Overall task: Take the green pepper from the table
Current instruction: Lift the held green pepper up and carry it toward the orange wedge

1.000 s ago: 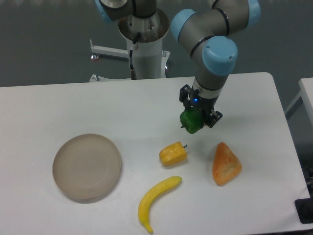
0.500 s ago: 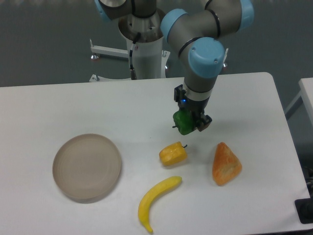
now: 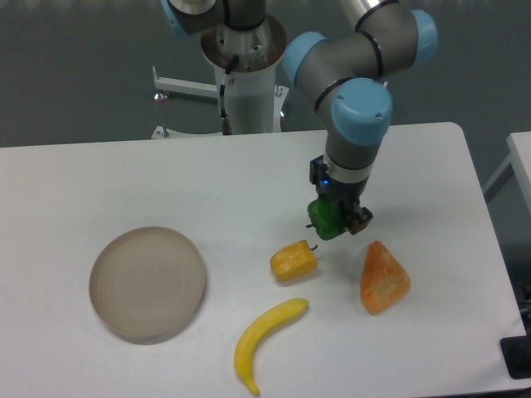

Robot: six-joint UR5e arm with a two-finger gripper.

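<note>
The green pepper [image 3: 328, 218] is a small glossy dark-green pepper held between my gripper's [image 3: 333, 219] fingers, well above the white table [image 3: 124, 182]. The gripper is shut on it and points down from the arm's blue-capped wrist. Its stem sticks out to the left. The pepper hangs a little up and to the right of the yellow pepper [image 3: 293, 259], apart from it.
An orange wedge-shaped item [image 3: 382, 277] lies right of the yellow pepper. A yellow banana [image 3: 264, 332] lies near the front edge. A round beige-grey plate [image 3: 148, 282] sits at the left. The arm's base [image 3: 245, 75] stands behind the table.
The gripper with the green pepper swung left half a second ago, then back right and slightly lower. The pepper stays in its grasp. Other objects have not moved.
</note>
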